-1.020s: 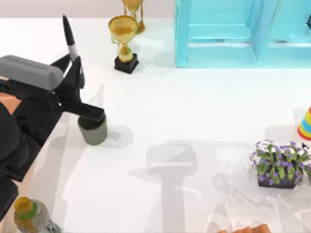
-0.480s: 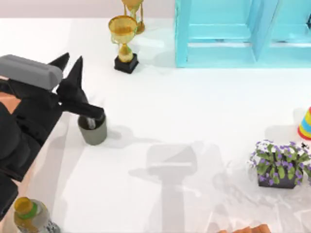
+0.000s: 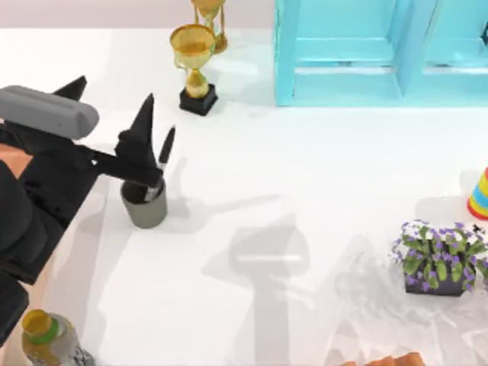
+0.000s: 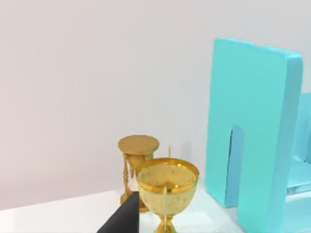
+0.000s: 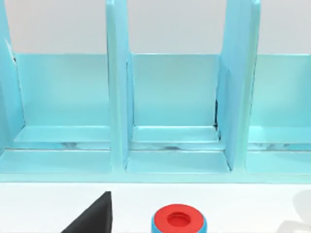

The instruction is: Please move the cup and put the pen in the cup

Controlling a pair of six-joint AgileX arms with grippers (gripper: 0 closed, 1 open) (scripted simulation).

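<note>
The grey cup [image 3: 145, 207] stands upright at the table's left. The black pen [image 3: 162, 162] stands in it, its capped end leaning out over the rim to the right and its white-grey band at the rim. My left gripper [image 3: 112, 90] hovers above and just behind the cup, open wide, holding nothing. One of its fingers [image 3: 142, 122] rises close to the pen's left side. The tip of a dark finger [image 4: 124, 219] shows in the left wrist view. My right arm is parked, its wrist view facing the blue rack [image 5: 170, 111].
A gold trophy [image 3: 194, 65] and an hourglass [image 3: 210, 19] stand behind the cup. The blue rack [image 3: 381, 53] fills the back right. A bottle [image 3: 46, 339] is at the front left. A flower pot [image 3: 438, 259] and a striped cone [image 3: 480, 194] sit at the right.
A second ago my left gripper held the pen upright above the cup. The pen dropped into the cup, the fingers spread wide, and the pen now leans right.
</note>
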